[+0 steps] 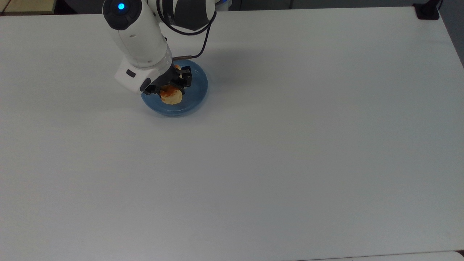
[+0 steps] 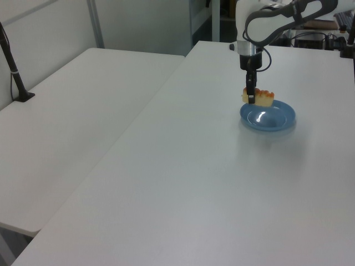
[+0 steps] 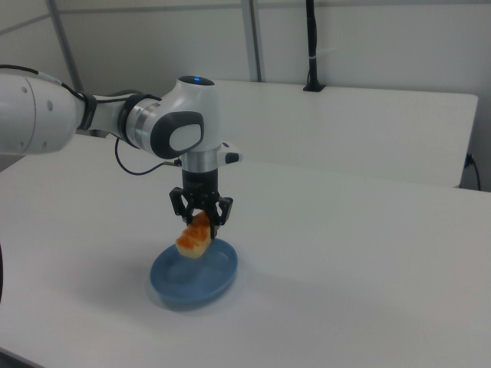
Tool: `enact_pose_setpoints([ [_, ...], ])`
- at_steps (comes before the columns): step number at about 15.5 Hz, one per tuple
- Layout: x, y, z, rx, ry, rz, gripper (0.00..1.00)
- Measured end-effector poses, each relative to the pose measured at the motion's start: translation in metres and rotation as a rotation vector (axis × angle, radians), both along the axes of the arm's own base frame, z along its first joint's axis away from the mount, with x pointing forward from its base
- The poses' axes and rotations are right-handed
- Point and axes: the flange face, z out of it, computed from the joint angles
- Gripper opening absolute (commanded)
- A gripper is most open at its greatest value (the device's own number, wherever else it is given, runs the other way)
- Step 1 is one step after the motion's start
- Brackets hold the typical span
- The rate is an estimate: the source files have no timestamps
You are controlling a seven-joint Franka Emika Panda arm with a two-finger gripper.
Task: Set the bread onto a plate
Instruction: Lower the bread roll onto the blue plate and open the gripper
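A broad white table (image 1: 290,152) fills the scene, its matte surface evenly lit with soft shadows. In the left view, a second white table (image 2: 72,105) stands beside it at 9 o'clock, a narrow seam between them, and a black pole (image 2: 12,66) on a dark base rises at that table's far edge. Pale wall panels (image 2: 133,22) with grey metal uprights close the room behind. In the right view, another white table (image 3: 360,126) sits at 12 o'clock, with a black post (image 3: 311,46) against the light wall.

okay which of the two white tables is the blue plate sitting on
The plate sits on the table that the arm works over, under the tool holding the bread; the neighbouring table carries neither.
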Motion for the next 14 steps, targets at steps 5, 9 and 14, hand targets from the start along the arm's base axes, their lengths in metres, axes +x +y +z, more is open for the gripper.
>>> enact_pose_setpoints([
  [5, 0.000, 0.001, -0.007, -0.002, 0.012, 0.002, 0.94],
  [9, -0.001, 0.002, -0.011, -0.009, 0.021, 0.010, 1.00],
  [14, -0.001, 0.004, 0.015, -0.010, -0.020, -0.029, 1.00],
])
